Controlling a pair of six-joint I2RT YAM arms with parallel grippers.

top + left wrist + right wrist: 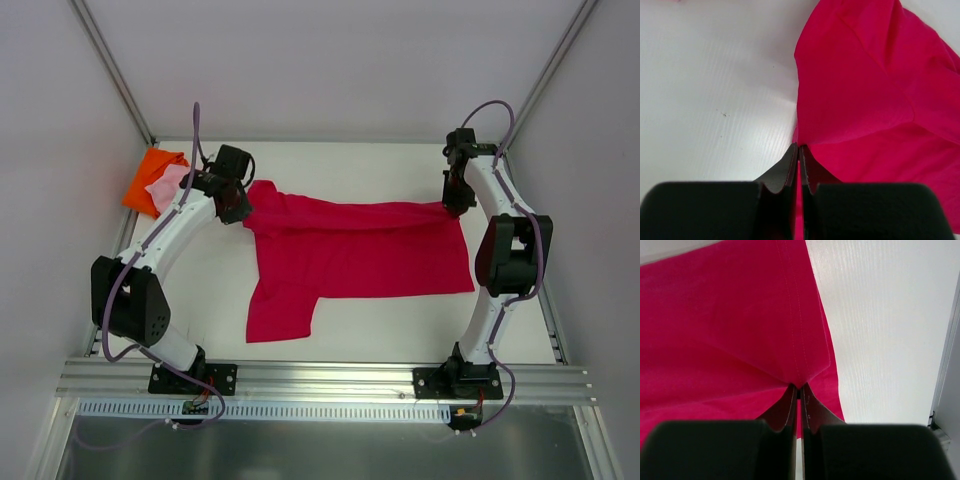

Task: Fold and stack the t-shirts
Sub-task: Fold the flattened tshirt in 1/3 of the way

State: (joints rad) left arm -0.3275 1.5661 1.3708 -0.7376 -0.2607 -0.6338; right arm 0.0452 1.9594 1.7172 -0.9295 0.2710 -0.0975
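Note:
A large crimson t-shirt (350, 260) lies across the middle of the white table, its far edge lifted and folded forward. My left gripper (243, 207) is shut on that shirt's far left corner, and the cloth (860, 100) spreads away from the closed fingertips (799, 147). At the far right corner my right gripper (455, 203) is shut on the hem (800, 375), the stitched edge pinched between its fingers (799, 387). One sleeve hangs toward the front left (283, 315). An orange t-shirt (150, 175) with a light pink t-shirt (165, 187) on it sits at the far left corner.
The white table (400, 320) is bounded by grey walls at the back and sides and a metal rail (320, 380) along the near edge. A side frame edge (945, 365) runs close beside the right gripper.

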